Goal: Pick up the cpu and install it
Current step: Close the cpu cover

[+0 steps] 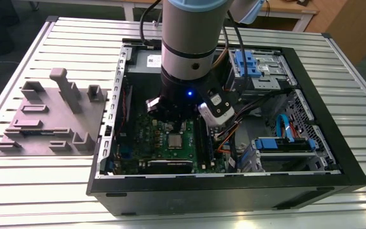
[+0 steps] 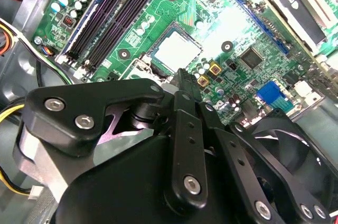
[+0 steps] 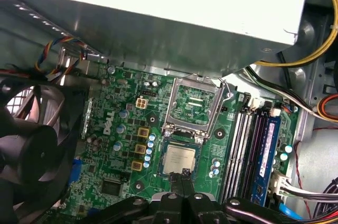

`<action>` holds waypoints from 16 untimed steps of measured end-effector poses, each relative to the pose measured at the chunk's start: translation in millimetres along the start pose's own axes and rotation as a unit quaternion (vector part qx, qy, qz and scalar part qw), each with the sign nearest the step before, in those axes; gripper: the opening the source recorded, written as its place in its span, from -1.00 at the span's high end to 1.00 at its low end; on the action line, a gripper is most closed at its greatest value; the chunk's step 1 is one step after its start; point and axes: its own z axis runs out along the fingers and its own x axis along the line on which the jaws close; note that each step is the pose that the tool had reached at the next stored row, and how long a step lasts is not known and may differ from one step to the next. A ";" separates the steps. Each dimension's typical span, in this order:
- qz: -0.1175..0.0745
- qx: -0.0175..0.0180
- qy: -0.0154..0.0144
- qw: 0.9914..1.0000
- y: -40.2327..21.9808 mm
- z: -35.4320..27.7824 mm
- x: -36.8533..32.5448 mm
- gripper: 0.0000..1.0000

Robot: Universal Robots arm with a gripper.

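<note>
cpu: The cpu [image 3: 178, 160] lies flat in its socket on the green board [image 3: 121, 145], shiny side up. In the exterior view it [image 1: 175, 140] is a small pale square near the middle of the board [image 1: 146, 145].
Which way it points: It is square, so it has no long side. In the exterior view its edges run even with the walls of the computer case [image 1: 335, 157].
Frame: The hinged metal frame [image 3: 193, 102] stands open, just at 12 o'clock of the cpu in the first wrist view.
Fingers: The gripper [image 3: 185, 177] has its two black fingers [image 2: 186, 84] pressed together with nothing between them. The tips are just by the edge of the cpu [image 2: 177, 51]; I cannot tell if they touch it.
Near it: Long memory slots [image 3: 252, 150] sit at 3 o'clock of the cpu in the first wrist view. A black fan [image 3: 31, 145] is at 9 o'clock. A big grey box [image 3: 158, 7] is at 12 o'clock.
Bench: The open case lies on a silver bench [image 1: 36, 191] with long grooves. A grey holder block [image 1: 49, 117] sits at 9 o'clock of the case in the exterior view.
Room: Dark floor [image 1: 5, 43] and wood furniture [image 1: 348, 24] are behind the bench.
</note>
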 end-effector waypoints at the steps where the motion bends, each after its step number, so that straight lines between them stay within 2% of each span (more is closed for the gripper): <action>1: -0.005 0.000 0.000 1.000 0.0 0.0 0.0 0.79; 6: -0.032 0.000 0.001 0.999 -0.1 0.1 -0.1 0.79; 12: -0.032 0.000 0.001 0.999 -1.1 0.2 -6.5 0.79; 16: -0.032 0.000 0.001 0.999 -1.4 0.2 -8.0 0.79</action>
